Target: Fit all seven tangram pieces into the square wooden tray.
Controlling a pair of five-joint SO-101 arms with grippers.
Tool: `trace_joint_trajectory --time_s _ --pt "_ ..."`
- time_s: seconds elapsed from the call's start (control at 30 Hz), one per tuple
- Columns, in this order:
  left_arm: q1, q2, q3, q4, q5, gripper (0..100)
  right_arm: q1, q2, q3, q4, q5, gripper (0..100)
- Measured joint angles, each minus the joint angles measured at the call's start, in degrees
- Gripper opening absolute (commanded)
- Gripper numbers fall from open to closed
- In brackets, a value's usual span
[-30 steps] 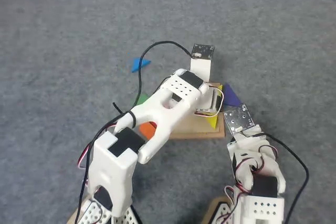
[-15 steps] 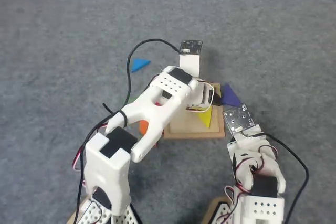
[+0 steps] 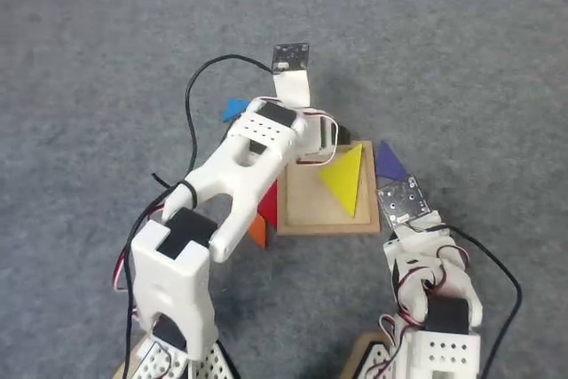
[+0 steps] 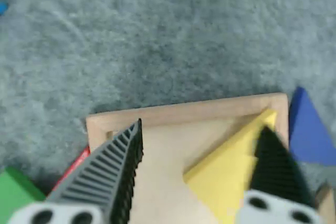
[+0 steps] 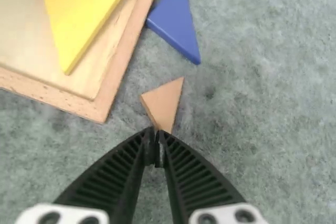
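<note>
The square wooden tray (image 3: 302,219) holds a large yellow triangle (image 3: 346,175) lying flat along its right side. My left gripper (image 4: 201,128) hangs open above the tray's far edge (image 4: 184,113), its fingers on either side of the yellow triangle's tip (image 4: 231,166), holding nothing. A dark blue triangle (image 5: 176,22) lies on the carpet just off the tray's right rim (image 5: 113,77). A small tan triangle (image 5: 164,103) lies beside it. My right gripper (image 5: 156,148) is shut, its tips at that triangle's near corner.
A red piece (image 3: 266,206) and an orange piece (image 3: 257,231) lie by the tray's left side, half under the left arm (image 3: 240,166). A green piece (image 4: 13,192) is close by. A light blue triangle (image 3: 232,109) sits farther back left. Grey carpet surrounds everything.
The left arm has swung left and farther back across the tray, uncovering the yellow triangle, which now lies flat in the tray. The right arm has not moved.
</note>
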Motion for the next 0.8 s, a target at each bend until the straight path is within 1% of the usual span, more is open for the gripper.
trace_joint_trajectory --time_s 0.07,0.13,0.3,0.5,0.67,0.8 --pt "-0.18 0.0 0.0 0.0 -2.29 3 -0.53 0.0 0.0 0.0 0.0 0.8" --pt "-0.18 0.0 0.0 0.0 -4.22 1 -0.44 0.0 0.0 0.0 0.0 0.8" --pt "-0.18 0.0 0.0 0.0 -8.97 1 -0.7 0.0 0.0 0.0 0.0 0.8" --pt "0.53 1.49 0.0 0.0 -11.78 1 -0.88 0.0 0.0 0.0 0.0 0.8" --pt "3.6 2.02 0.0 0.09 -12.84 1 -0.88 0.0 0.0 0.0 0.0 0.8" --pt "6.77 2.02 0.0 1.76 -12.84 1 -0.88 0.0 0.0 0.0 0.0 0.8"
